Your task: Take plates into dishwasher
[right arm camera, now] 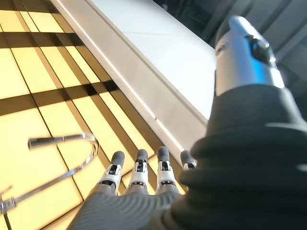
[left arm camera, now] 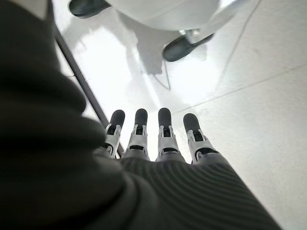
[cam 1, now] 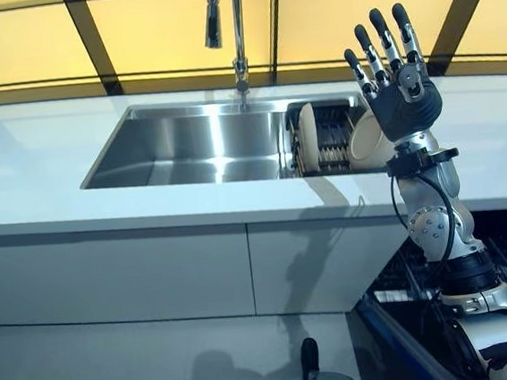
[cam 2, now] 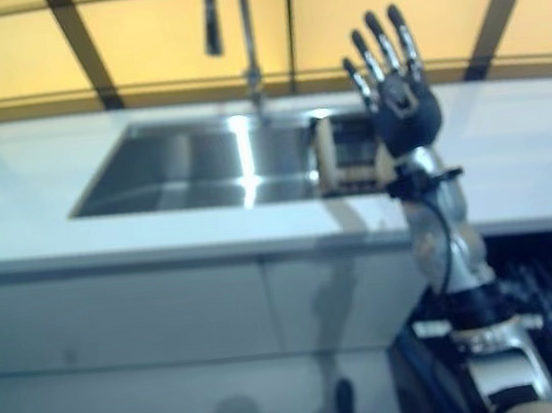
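Observation:
A cream plate stands on edge in a rack at the right end of the steel sink (cam 1: pixel 191 147); another plate (cam 1: pixel 370 140) leans just behind my right wrist. My right hand (cam 1: pixel 403 93) is raised above the counter in front of that rack, fingers straight and spread, holding nothing. In its wrist view the fingers (right arm camera: pixel 139 175) point up toward the yellow wall panels. My left hand (left arm camera: pixel 158 139) hangs low, fingers straight, pointing at the floor, empty. The open dishwasher (cam 1: pixel 503 265) with dark racks shows at lower right.
A tall tap (cam 1: pixel 236 30) rises behind the sink. The white counter (cam 1: pixel 44 165) runs left and right, with white cabinet fronts (cam 1: pixel 154 280) below. Yellow wall panels with dark stripes stand behind. My own wheeled base (left arm camera: pixel 182 43) is on the floor near my left hand.

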Tool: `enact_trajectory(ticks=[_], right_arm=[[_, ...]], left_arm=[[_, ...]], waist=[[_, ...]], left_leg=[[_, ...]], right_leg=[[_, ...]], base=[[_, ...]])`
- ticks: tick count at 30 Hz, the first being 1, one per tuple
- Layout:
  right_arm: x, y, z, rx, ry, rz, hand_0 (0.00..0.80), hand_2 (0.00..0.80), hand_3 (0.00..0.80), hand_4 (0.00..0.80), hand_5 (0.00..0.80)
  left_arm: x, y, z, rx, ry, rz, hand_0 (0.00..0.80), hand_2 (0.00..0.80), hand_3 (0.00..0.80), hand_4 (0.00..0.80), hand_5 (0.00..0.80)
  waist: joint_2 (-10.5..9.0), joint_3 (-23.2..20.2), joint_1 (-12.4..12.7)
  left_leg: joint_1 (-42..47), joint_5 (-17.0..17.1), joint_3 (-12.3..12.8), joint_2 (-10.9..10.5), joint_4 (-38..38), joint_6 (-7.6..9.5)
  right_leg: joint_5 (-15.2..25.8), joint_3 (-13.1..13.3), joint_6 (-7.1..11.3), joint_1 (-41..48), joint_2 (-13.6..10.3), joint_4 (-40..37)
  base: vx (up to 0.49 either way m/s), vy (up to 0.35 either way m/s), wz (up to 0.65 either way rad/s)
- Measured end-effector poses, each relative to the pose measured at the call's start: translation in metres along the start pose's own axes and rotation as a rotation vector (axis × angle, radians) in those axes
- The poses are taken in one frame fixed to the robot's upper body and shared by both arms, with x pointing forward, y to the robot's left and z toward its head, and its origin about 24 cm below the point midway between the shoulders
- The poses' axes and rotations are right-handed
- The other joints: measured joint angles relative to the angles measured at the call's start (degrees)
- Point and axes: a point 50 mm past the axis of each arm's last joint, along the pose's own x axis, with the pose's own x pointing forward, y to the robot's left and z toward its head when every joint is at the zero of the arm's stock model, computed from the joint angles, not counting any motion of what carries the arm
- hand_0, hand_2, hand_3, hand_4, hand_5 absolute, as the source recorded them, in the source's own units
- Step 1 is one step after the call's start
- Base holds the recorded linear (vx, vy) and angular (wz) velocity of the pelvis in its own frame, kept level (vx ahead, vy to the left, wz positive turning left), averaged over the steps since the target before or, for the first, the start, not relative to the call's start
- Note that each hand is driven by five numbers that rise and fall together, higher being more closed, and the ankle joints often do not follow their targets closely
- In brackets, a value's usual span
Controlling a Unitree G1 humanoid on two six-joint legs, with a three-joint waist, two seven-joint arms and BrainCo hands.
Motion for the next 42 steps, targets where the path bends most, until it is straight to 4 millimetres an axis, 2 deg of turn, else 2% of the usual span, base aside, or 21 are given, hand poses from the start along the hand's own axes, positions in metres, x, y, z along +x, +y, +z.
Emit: enact_trajectory(ticks=[2, 3, 5, 7, 9, 10, 11, 12, 13, 15, 16, 18, 21, 23, 26, 28, 30, 31, 32, 35, 42], right_arm=[[0.0, -0.002, 0.004, -0.027, 0.007, 0.003, 0.0, 0.0, 0.0, 0.0, 0.0], [0.0, -0.002, 0.005, -0.031, 0.009, 0.004, 0.0, 0.0, 0.0, 0.0, 0.0], [0.001, -0.003, 0.009, -0.046, 0.001, 0.006, 0.0, 0.0, 0.0, 0.0, 0.0], [0.002, -0.002, 0.008, -0.046, 0.005, 0.002, 0.0, 0.0, 0.0, 0.0, 0.0], [0.002, 0.004, 0.004, -0.041, 0.033, 0.012, 0.0, 0.0, 0.0, 0.0, 0.0], [0.002, 0.007, 0.001, -0.038, 0.046, 0.023, 0.0, 0.0, 0.0, 0.0, 0.0], [0.001, 0.007, -0.001, -0.04, 0.057, 0.022, 0.0, 0.0, 0.0, 0.0, 0.0], [0.0, 0.006, -0.003, -0.046, 0.066, 0.013, 0.0, 0.0, 0.0, 0.0, 0.0], [-0.002, 0.005, -0.005, -0.054, 0.077, 0.008, 0.0, 0.0, 0.0, 0.0, 0.0], [-0.002, 0.005, -0.006, -0.063, 0.081, 0.01, 0.0, 0.0, 0.0, 0.0, 0.0], [-0.002, 0.006, -0.007, -0.076, 0.084, 0.009, 0.0, 0.0, 0.0, 0.0, 0.0], [-0.005, 0.006, -0.012, -0.113, 0.106, -0.004, 0.0, 0.0, 0.0, 0.0, 0.0], [-0.005, 0.003, -0.012, -0.195, 0.114, -0.043, 0.0, 0.0, 0.0, 0.0, 0.0], [-0.003, 0.004, -0.012, -0.234, 0.117, -0.059, 0.0, 0.0, 0.0, 0.0, 0.0], [0.001, 0.004, -0.01, -0.251, 0.113, -0.088, 0.0, 0.0, 0.0, 0.0, 0.0], [0.001, 0.003, -0.01, -0.26, 0.119, -0.092, 0.0, 0.0, 0.0, 0.0, 0.0], [0.001, 0.001, -0.006, -0.283, 0.12, -0.087, 0.0, 0.0, 0.0, 0.0, 0.0], [0.001, -0.001, -0.003, -0.302, 0.125, -0.087, 0.0, 0.0, 0.0, 0.0, 0.0], [0.001, -0.003, -0.002, -0.31, 0.129, -0.09, 0.0, 0.0, 0.0, 0.0, 0.0], [0.001, -0.008, 0.001, -0.322, 0.133, -0.099, 0.0, 0.0, 0.0, 0.0, 0.0], [0.0, -0.014, 0.011, -0.327, 0.111, -0.12, 0.0, 0.0, 0.0, 0.0, 0.0]], left_arm=[[0.0, -0.003, 0.003, -0.001, -0.014, -0.007, 0.0, 0.0, 0.0, 0.0, 0.0], [0.0, -0.002, 0.001, 0.005, -0.009, -0.005, 0.0, 0.0, 0.0, 0.0, 0.0], [0.0, -0.003, -0.001, 0.024, 0.0, -0.005, 0.0, 0.0, 0.0, 0.0, 0.0], [0.0, -0.005, -0.004, 0.016, 0.011, -0.009, 0.0, 0.0, 0.0, 0.0, 0.0], [-0.001, -0.008, -0.012, -0.007, 0.026, -0.016, 0.0, 0.0, 0.0, 0.0, 0.0], [-0.002, -0.01, -0.019, -0.014, 0.042, -0.02, 0.0, 0.0, 0.0, 0.0, 0.0], [-0.003, -0.01, -0.022, -0.02, 0.045, -0.019, 0.0, 0.0, 0.0, 0.0, 0.0], [-0.003, -0.01, -0.023, -0.035, 0.04, -0.014, 0.0, 0.0, 0.0, 0.0, 0.0], [-0.003, -0.008, -0.021, -0.048, 0.021, -0.005, 0.0, 0.0, 0.0, 0.0, 0.0], [-0.002, -0.009, -0.017, -0.065, -0.014, 0.007, 0.0, 0.0, 0.0, 0.0, 0.0], [-0.002, -0.011, -0.012, -0.078, -0.039, 0.011, 0.0, 0.0, 0.0, 0.0, 0.0], [-0.002, -0.006, -0.004, -0.083, -0.082, 0.03, 0.0, 0.0, 0.0, 0.0, 0.0], [-0.003, 0.004, 0.004, -0.084, -0.118, 0.055, 0.0, 0.0, 0.0, 0.0, 0.0], [-0.003, 0.006, 0.003, -0.08, -0.116, 0.059, 0.0, 0.0, 0.0, 0.0, 0.0], [-0.003, 0.007, 0.001, -0.079, -0.101, 0.057, 0.0, 0.0, 0.0, 0.0, 0.0], [-0.003, 0.004, -0.001, -0.081, -0.096, 0.052, 0.0, 0.0, 0.0, 0.0, 0.0], [-0.002, -0.002, -0.001, -0.09, -0.088, 0.042, 0.0, 0.0, 0.0, 0.0, 0.0], [-0.002, -0.005, -0.001, -0.094, -0.09, 0.039, 0.0, 0.0, 0.0, 0.0, 0.0], [-0.002, -0.006, -0.004, -0.095, -0.081, 0.04, 0.0, 0.0, 0.0, 0.0, 0.0], [-0.001, -0.002, 0.002, -0.089, -0.084, 0.048, 0.0, 0.0, 0.0, 0.0, 0.0], [-0.001, -0.003, -0.007, -0.088, -0.027, 0.037, 0.0, 0.0, 0.0, 0.0, 0.0]], waist=[[1.08, 0.52, -1.12], [0.96, 0.68, -1.73], [0.69, 0.86, -2.48], [0.69, 0.74, -2.95], [1.97, -1.09, -2.92], [2.48, -2.68, -3.04], [2.29, -3.66, -2.97], [2.09, -3.93, -2.32], [1.6, -4.32, -1.69], [1.02, -4.98, 0.03], [0.6, -4.88, 0.85], [0.02, -4.63, 0.27], [-1.23, -3.92, 0.62], [-1.3, -3.88, 0.51], [-1.55, -3.46, 0.73], [-1.75, -3.26, 1.89], [-0.1, -2.8, 1.91], [1.29, -2.49, 2.25], [1.52, -2.26, 2.13], [1.32, -1.92, 1.97], [0.31, -1.79, 1.95]], left_leg=[[-0.65, -3.08, -0.15, -0.81, 2.95, 0.25], [0.0, -3.58, -0.68, 0.2, 3.0, 0.06], [0.94, -4.97, -1.22, 1.58, 3.43, -0.58], [2.32, -6.0, -0.96, 2.67, 3.37, -1.37], [3.02, -7.43, 0.31, 4.52, 2.86, -1.84], [3.71, -8.43, 1.24, 6.26, 4.03, -2.88], [2.84, -9.52, 2.22, 6.19, 7.59, -4.06], [1.07, -9.29, 3.11, 6.28, 13.43, -4.78], [-2.52, -8.1, 3.05, 6.1, 21.08, -6.01], [-11.28, 0.31, 0.8, 4.25, 38.97, -8.03], [-16.9, 6.31, -0.35, 2.86, 48.31, -7.89], [-25.07, 7.46, 0.98, 1.27, 57.09, -6.3], [-28.92, 7.15, 4.73, 2.15, 45.93, -5.45], [-27.62, 7.62, 6.6, 4.25, 29.65, -4.86], [-23.04, 9.5, 5.76, 5.12, 6.9, -3.77], [-18.77, 11.4, 5.39, 5.07, 1.28, -3.67], [-16.27, 15.24, 4.45, 5.08, -1.91, -2.66], [-14.38, 16.27, 4.72, 5.65, -2.45, -3.89], [-13.49, 15.27, 4.39, 5.36, -3.35, -4.06], [-12.85, 13.19, 5.12, 3.28, -3.61, -2.07], [-12.15, 11.04, 10.77, 1.68, -3.7, 0.0]], right_leg=[[-0.04, -0.16, -0.27, 0.29, 1.73, 2.37], [-0.2, -0.18, -0.86, 0.33, 2.31, 4.31], [-2.11, -0.89, -4.07, 0.2, 3.32, 7.47], [-5.54, -3.2, -7.27, -0.83, 3.03, 12.33], [-9.07, -5.95, -8.21, -2.94, 2.71, 17.52], [-11.86, -7.41, -9.65, -3.21, 3.33, 20.16], [-13.08, -7.91, -13.48, -3.13, 3.84, 20.33], [-13.51, -7.71, -14.33, -1.49, 4.59, 18.82], [-13.13, -7.57, -14.41, 0.11, 4.74, 16.19], [-11.55, -6.03, -15.74, 3.69, 4.55, 11.32], [-11.52, -4.9, -16.02, 4.95, 4.13, 9.92], [-10.64, -4.6, -16.08, 8.29, 3.16, 6.52], [-9.55, -4.73, -15.55, 12.63, 3.27, 1.64], [-9.54, -4.62, -15.37, 14.55, 4.77, -1.22], [-9.34, -3.95, -15.11, 16.76, 6.54, -3.75], [-9.82, -2.0, -14.31, 17.41, 6.56, -4.32], [-10.4, -0.76, -12.97, 17.85, 6.97, -4.39], [-10.73, 0.1, -12.01, 18.42, 7.47, -4.44], [-11.15, 0.53, -11.06, 18.58, 6.97, -4.22], [-11.27, 1.97, -8.65, 18.57, 4.68, -4.35], [-11.29, 3.92, -5.96, 16.22, 1.69, -3.33]], base=[[0.49, -0.238, 0.18], [0.542, -0.265, 0.22], [0.501, -0.263, 0.11], [0.541, -0.306, -0.03], [0.433, -0.293, -0.15], [0.394, -0.318, -0.02], [0.274, -0.25, -0.05], [0.311, -0.288, -0.16], [0.232, -0.25, -0.31], [0.173, -0.22, -0.39], [0.115, -0.134, -0.29], [0.17, -0.07, -0.15], [0.231, 0.033, -0.11], [0.302, 0.14, -0.03], [0.264, 0.137, -0.09], [0.216, 0.156, -0.29], [0.184, 0.222, -0.33], [0.159, 0.243, -0.31], [0.142, 0.259, -0.28], [0.11, 0.245, -0.14], [0.033, 0.172, -0.32]])
